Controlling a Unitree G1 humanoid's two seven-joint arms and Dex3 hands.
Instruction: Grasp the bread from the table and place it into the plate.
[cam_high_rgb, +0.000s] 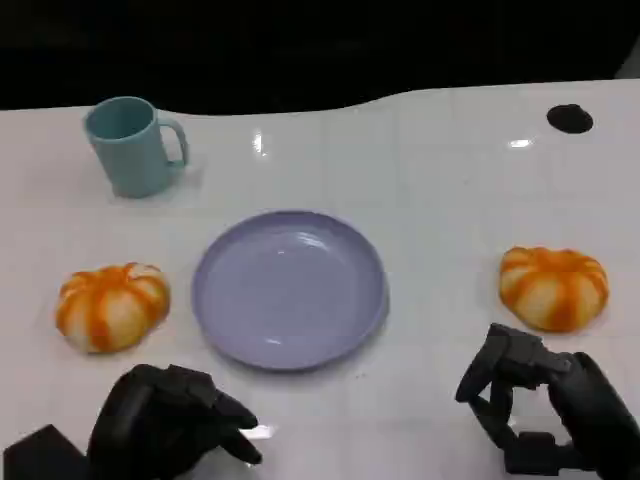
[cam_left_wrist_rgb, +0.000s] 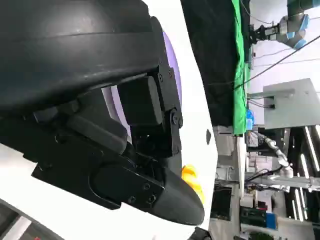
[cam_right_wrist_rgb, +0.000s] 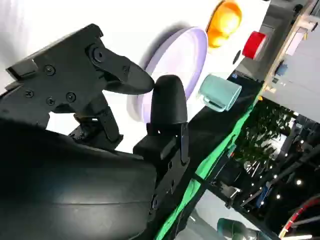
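This looks like a robotics lab or test room. A plain white bench (cam_high_rgb: 430, 200) with a dark backdrop on its far side serves as a staged work surface. Beyond its far edge, the wrist views show a green cloth (cam_left_wrist_rgb: 239, 60) hanging along the bench, white cabinets (cam_left_wrist_rgb: 292, 102), loose cables and shelving crowded with equipment under ceiling strip lights. Another robot arm (cam_left_wrist_rgb: 295, 22) with blue joints stands in the background, and a red object (cam_right_wrist_rgb: 255, 44) sits off the bench.

White table (cam_high_rgb: 440, 180): plate (cam_high_rgb: 289, 288), breads (cam_high_rgb: 111, 306), mug (cam_high_rgb: 128, 146).
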